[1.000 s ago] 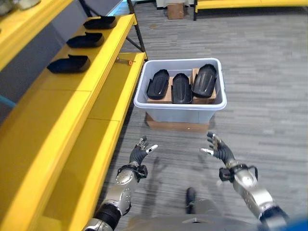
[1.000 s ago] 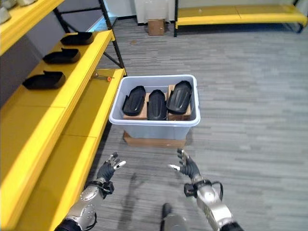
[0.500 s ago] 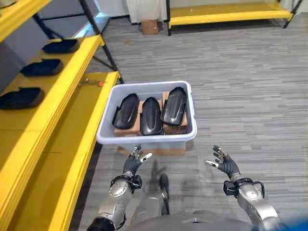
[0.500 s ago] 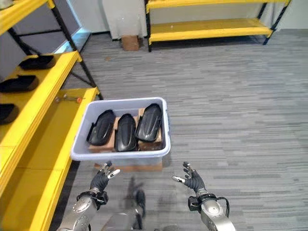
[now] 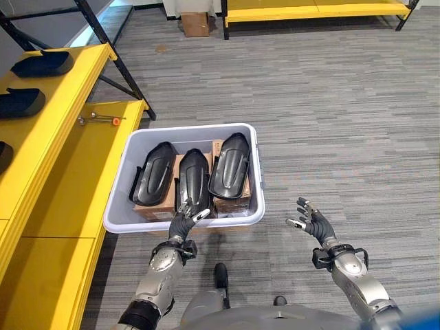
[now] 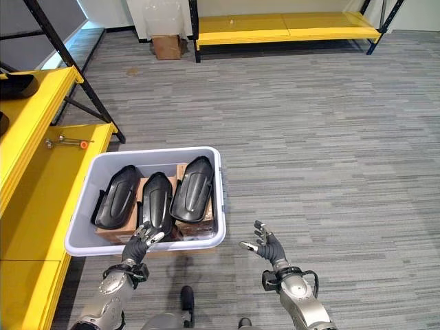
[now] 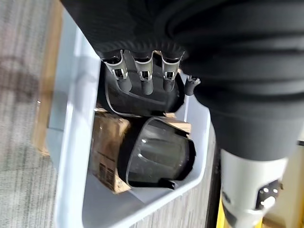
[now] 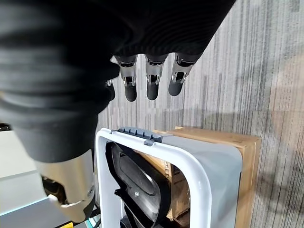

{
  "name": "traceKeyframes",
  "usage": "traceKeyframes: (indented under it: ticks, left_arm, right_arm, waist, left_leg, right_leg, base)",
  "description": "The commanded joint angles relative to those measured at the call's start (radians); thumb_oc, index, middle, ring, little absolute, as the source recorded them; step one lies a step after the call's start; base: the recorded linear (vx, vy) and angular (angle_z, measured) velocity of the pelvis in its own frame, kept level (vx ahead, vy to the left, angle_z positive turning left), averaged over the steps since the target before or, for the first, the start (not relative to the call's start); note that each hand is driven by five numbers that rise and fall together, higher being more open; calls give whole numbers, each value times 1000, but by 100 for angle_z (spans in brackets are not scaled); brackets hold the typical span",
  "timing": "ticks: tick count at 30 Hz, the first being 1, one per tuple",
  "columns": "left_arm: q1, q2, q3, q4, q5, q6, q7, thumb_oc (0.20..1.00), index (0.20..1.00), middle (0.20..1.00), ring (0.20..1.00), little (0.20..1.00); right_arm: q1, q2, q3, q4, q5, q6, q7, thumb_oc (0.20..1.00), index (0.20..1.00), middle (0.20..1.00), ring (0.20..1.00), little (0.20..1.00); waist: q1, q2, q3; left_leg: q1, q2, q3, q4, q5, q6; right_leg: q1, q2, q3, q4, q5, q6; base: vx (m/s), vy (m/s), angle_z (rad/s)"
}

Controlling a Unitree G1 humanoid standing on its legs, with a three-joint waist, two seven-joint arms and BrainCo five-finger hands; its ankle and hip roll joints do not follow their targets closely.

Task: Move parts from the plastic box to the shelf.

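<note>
No legible text or labels.

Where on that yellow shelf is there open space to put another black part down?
The lower yellow shelf is bare between the small orange-tipped tool and its near end. The upper ledge's far end holds black parts. The plastic box is packed with three parts.

A brown cardboard carton stands on the grey striped carpet floor at its far edge, beside a low yellow metal rack.
</note>
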Motion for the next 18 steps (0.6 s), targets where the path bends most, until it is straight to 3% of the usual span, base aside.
traceKeyframes:
  ticks: [1,4,5,6,8,9,10,11,12,15,18]
  left_arm:
    - [-1,49,20,-50,22,-41,-12,1000,1000,1000,1000,1000]
    - [1,55,15,-62,32,-38,-19,1000,1000,1000,1000,1000]
    - [-6,61,5,-80,45,-41,-19,1000,1000,1000,1000,1000]
    - [-19,65,1,-95,46,-42,-15,1000,1000,1000,1000,1000]
    - [-24,66,-3,-98,49,-40,-17,1000,1000,1000,1000,1000]
    - [-39,56,-30,-80,47,-36,-27,1000,1000,1000,1000,1000]
    - [-39,55,-30,-80,47,-37,-27,1000,1000,1000,1000,1000]
    - [-40,48,-35,-74,45,-37,-36,1000,1000,1000,1000,1000]
    - [-40,48,-35,-74,45,-37,-36,1000,1000,1000,1000,1000]
    - [-28,31,-54,-60,57,-39,-55,1000,1000,1000,1000,1000]
    - [-13,23,-48,-68,46,-40,-55,1000,1000,1000,1000,1000]
  right_arm:
    - [7,28,-13,-56,-10,-39,14,1000,1000,1000,1000,1000]
    - [7,28,-12,-61,-15,-41,17,1000,1000,1000,1000,1000]
    - [2,33,-3,-60,-15,-40,18,1000,1000,1000,1000,1000]
    - [-12,37,7,-60,-15,-41,16,1000,1000,1000,1000,1000]
    - [-18,39,13,-60,-15,-43,17,1000,1000,1000,1000,1000]
    - [-38,39,42,-42,9,-50,24,1000,1000,1000,1000,1000]
    - [-39,39,41,-42,9,-50,24,1000,1000,1000,1000,1000]
    - [-41,34,47,-41,28,-53,24,1000,1000,1000,1000,1000]
    - [-41,34,48,-41,28,-53,24,1000,1000,1000,1000,1000]
    - [-12,13,43,-57,28,-49,28,1000,1000,1000,1000,1000]
    - [7,7,22,-67,28,-48,21,1000,1000,1000,1000,1000]
  waist:
    - [19,-41,-41]
    - [17,-37,-40]
    - [10,-24,-30]
    - [13,-11,-6]
    - [16,-3,-1]
    - [-15,2,30]
    - [-14,2,28]
    - [-22,-15,29]
    - [-23,-14,32]
    - [-43,-19,14]
    - [-44,-11,-13]
  left_leg:
    - [-40,-3,17,60,-84,-79]
    - [-18,-16,14,35,-86,-68]
    - [15,-25,10,-4,-80,-58]
    - [40,-22,19,-23,-83,-48]
    - [46,-20,23,-23,-88,-47]
    - [75,-17,10,-23,-87,-55]
    - [72,-16,12,-23,-86,-55]
    - [76,-40,0,-23,-83,-57]
    - [79,-39,-2,-23,-84,-58]
    - [96,-59,-38,-23,-85,-61]
    - [104,-58,-36,-23,-89,-64]
  right_leg:
    - [-41,-112,37,63,153,69]
    - [-69,-112,53,127,179,77]
    - [-118,-107,64,219,221,82]
    - [-184,-105,27,334,233,71]
    - [-201,-106,-9,359,227,64]
    - [-298,93,28,332,68,3]
    - [-300,95,29,330,71,2]
    - [-298,149,62,208,93,-28]
    - [-291,150,60,200,96,-29]
    - [-236,170,145,106,120,-53]
    - [-199,168,124,62,125,-55]
  base:
    - [41,94,3]
    - [29,113,2]
    - [-19,217,5]
    - [-18,258,-3]
    - [18,122,-20]
    - [62,49,-32]
    - [97,30,-16]
    - [35,-21,21]
    - [62,-31,47]
    - [46,-49,65]
    - [57,-75,28]
